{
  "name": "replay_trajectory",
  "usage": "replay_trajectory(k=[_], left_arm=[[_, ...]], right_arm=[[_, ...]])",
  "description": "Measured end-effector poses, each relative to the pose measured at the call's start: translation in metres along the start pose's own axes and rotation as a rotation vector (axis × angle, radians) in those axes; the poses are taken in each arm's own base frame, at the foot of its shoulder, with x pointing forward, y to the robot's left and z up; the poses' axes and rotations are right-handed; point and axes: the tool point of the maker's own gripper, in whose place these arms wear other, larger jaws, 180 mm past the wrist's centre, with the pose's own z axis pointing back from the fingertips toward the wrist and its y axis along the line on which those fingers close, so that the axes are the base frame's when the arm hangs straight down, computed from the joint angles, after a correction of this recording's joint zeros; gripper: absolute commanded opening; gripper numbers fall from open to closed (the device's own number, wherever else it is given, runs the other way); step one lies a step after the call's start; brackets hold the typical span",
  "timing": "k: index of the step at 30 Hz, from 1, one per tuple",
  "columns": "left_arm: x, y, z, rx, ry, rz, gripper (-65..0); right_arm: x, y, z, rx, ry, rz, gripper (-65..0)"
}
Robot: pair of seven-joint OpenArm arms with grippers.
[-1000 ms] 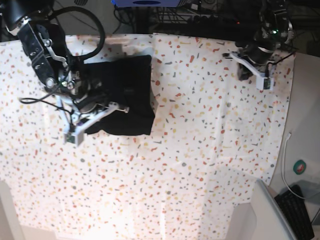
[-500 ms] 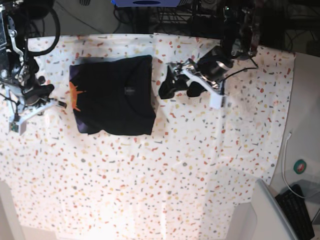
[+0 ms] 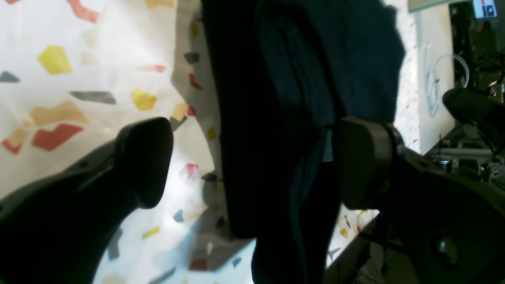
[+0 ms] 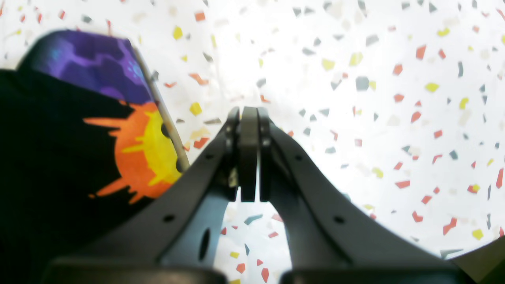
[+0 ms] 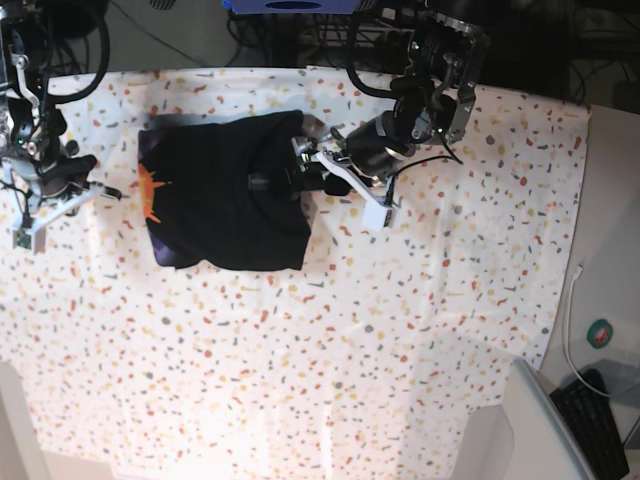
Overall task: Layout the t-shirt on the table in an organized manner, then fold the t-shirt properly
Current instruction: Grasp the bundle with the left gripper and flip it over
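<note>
While the wide table in its white cloth flecked with red, yellow and grey [image 5: 400, 330] carries everything here, the large black cloth t-shirt [image 5: 225, 190] lies on its far-left part in the base view as a folded, roughly square bundle. Its purple, orange and yellow print [image 5: 152, 190] faces the left edge of that view. The bundle's right-hand edge runs from the far side of the table toward the near side, and that edge is what the coming move appears to turn on.

The left arm's black gripper [image 5: 305, 170] has its jaws spread wide and set astride that edge. In the left wrist view one finger [image 3: 146, 161] hangs over bare speckled cloth and the other finger [image 3: 363, 161] sits on the far side of the stacked black layers [image 3: 292, 118], so the folded edge passes between them, crosswise to the gap. Neither finger clearly presses the cloth yet.

The right arm's black gripper [image 5: 100, 192] is pinched shut on nothing. It sits just beside the printed edge, over open table, and its wrist view shows the print [image 4: 146, 154] off to one side of the closed tips [image 4: 248, 157].

By my reading the left arm is the one placed to take the shirt; a closing pinch would gather several layers at once.
</note>
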Motion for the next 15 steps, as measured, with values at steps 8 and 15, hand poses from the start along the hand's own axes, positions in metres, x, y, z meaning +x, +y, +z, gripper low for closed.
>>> replay_trajectory(k=[8, 15], left_arm=[[-0.008, -0.015, -0.038, -0.048, 0.020, -0.031, -4.9], [-0.014, -0.014, -0.052, -0.055, 0.032, -0.016, -23.5]], right_arm=[[0.002, 0.000, 0.000, 0.000, -0.009, 0.001, -65.0], [0.003, 0.000, 0.000, -0.001, -0.010, 0.001, -65.0]])
